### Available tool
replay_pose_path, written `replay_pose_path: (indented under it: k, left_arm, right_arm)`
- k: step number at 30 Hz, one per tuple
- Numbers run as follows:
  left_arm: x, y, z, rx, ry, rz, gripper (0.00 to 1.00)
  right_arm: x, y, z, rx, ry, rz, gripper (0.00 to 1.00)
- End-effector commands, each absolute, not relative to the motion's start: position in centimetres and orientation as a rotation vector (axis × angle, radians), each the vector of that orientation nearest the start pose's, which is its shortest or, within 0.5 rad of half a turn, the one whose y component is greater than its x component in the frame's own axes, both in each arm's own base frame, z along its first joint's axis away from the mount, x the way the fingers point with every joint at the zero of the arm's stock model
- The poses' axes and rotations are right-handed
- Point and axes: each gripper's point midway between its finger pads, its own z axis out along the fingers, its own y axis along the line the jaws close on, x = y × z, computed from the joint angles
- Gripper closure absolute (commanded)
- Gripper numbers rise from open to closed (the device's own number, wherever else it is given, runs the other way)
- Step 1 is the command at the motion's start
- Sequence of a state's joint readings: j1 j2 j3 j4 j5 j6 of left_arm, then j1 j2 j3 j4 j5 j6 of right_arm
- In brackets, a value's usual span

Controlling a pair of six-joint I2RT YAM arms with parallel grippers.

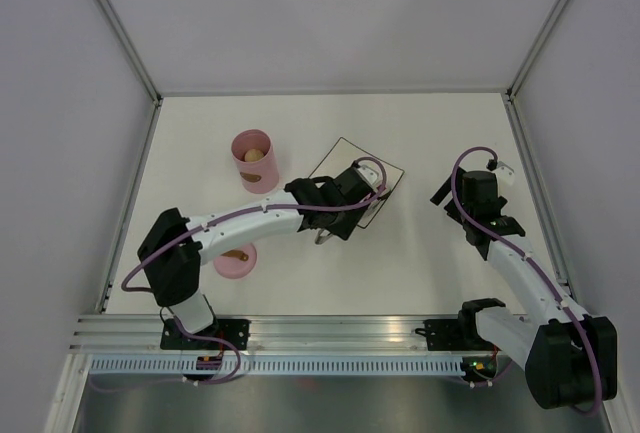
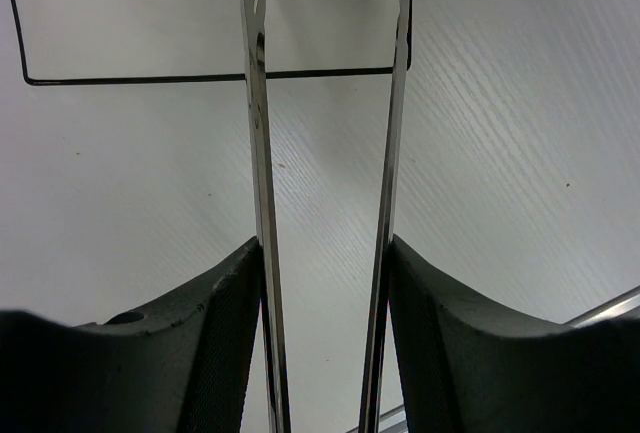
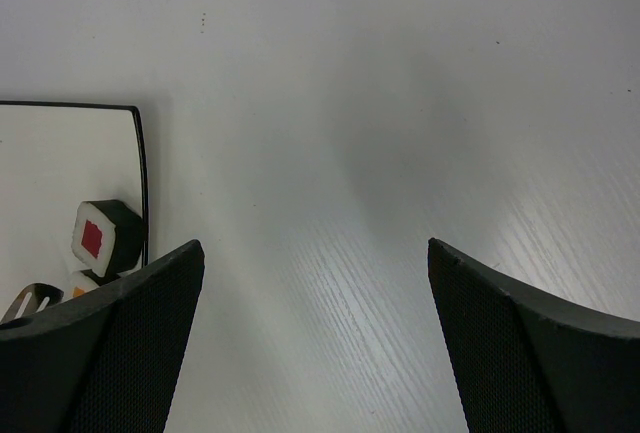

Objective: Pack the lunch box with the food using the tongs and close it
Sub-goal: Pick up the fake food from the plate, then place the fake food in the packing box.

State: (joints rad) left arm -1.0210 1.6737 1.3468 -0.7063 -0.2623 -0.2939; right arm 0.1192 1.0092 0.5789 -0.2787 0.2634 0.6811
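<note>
The worktop (image 1: 430,133) is white with a faint wood grain, evenly lit, with only soft shadows on it. Plain pale walls close it in: a back wall (image 1: 330,13), a left wall (image 1: 60,133) and a right wall (image 1: 600,103). A left post (image 1: 115,25) and a right post (image 1: 550,23), both metal, mark the corners. A ribbed aluminium rail (image 1: 330,330) runs along the near edge.

- Lunch box (image 1: 254,175): tall pink cylinder, upright and open on the desk (image 1: 420,133), with one beige ball (image 1: 254,155) inside.
- Lid (image 1: 240,265): pink, lying flat near the front edge, partly hidden.
- Tongs (image 2: 262,153): silvery narrow V, clamped in the left end effector (image 2: 322,253), tips over the plate (image 3: 50,153).
- Red-centred sushi roll (image 3: 100,236): at the plate's corner, with an orange-centred roll (image 3: 80,286) just beside it.
</note>
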Motion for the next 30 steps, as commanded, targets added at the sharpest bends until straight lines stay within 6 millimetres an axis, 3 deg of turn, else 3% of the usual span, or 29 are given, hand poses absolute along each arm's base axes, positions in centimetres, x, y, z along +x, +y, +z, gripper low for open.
replay_pose_path:
  k: [1, 6, 10, 15, 20, 21, 24, 25, 30]
  left_arm:
    - [24.7, -32.6, 13.0, 0.829, 2.363, -0.174, 0.43]
    - [24.8, -32.9, 12.5, 0.839, 2.370, -0.177, 0.46]
    - [25.0, -32.8, 12.6, 0.821, 2.371, -0.179, 0.58]
    - [25.6, -31.5, 14.5, 0.754, 2.343, -0.168, 0.67]
    - [27.3, -27.3, 17.5, 0.560, 2.331, -0.103, 0.69]
    - [28.0, -25.8, 19.1, 0.491, 2.307, -0.110, 0.69]
    - [29.4, -22.5, 21.2, 0.355, 2.270, -0.075, 0.69]
    - [30.2, -20.4, 22.6, 0.270, 2.243, -0.069, 0.69]
    - [32.1, -14.5, 25.3, 0.084, 2.186, 0.018, 0.68]
  right_arm:
    - [30.0, 1.2, 10.7, 0.772, 2.104, 0.124, 0.02]
    - [30.1, 1.2, 10.7, 0.775, 2.103, 0.121, 0.02]
    - [30.1, 1.1, 10.7, 0.775, 2.104, 0.116, 0.02]
    - [30.2, 1.1, 10.7, 0.775, 2.102, 0.116, 0.02]
    - [30.3, 1.2, 10.6, 0.778, 2.107, 0.122, 0.02]
    - [30.4, 1.4, 10.6, 0.776, 2.106, 0.130, 0.02]
    - [30.7, 1.6, 10.5, 0.774, 2.111, 0.143, 0.02]
    - [30.7, 1.6, 10.3, 0.776, 2.115, 0.144, 0.02]
    - [31.1, 1.9, 10.3, 0.773, 2.119, 0.156, 0.02]
